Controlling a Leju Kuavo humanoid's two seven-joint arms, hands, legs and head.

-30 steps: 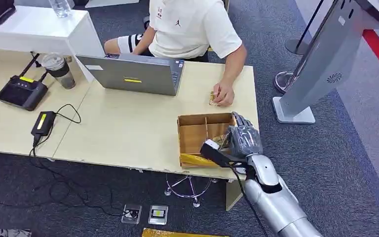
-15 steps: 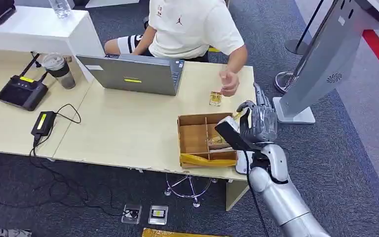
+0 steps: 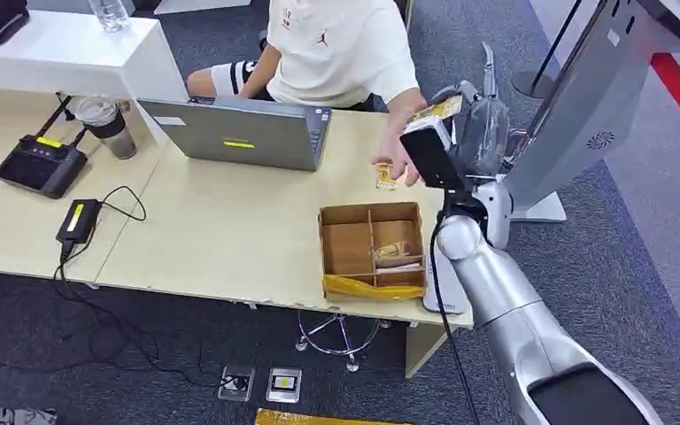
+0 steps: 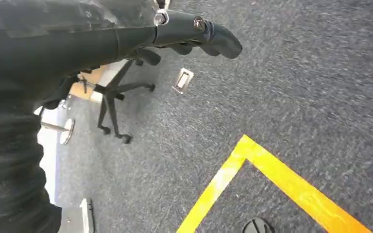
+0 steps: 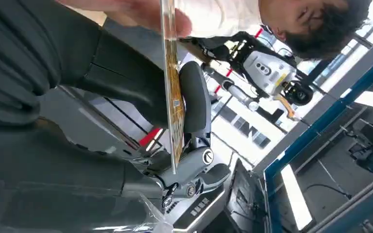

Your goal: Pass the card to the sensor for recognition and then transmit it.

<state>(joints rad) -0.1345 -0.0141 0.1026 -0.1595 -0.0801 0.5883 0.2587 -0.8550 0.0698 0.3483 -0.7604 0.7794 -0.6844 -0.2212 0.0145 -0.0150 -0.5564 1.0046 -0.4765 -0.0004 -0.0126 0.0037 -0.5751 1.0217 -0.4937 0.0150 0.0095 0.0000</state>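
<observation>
A pale wooden table [image 3: 230, 239] carries an open grey laptop [image 3: 239, 133], a partitioned cardboard box [image 3: 367, 252] near its front edge and a small yellow item [image 3: 386, 177] just beyond it. Toward the far left sit a black router [image 3: 37, 164], a lidded cup [image 3: 106, 126] and a black power adapter [image 3: 78, 220] with trailing cable.

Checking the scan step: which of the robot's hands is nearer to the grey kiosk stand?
Right. The right hand holds the card raised just beside the grey kiosk stand. The left hand hangs over the carpet, away from it.
</observation>
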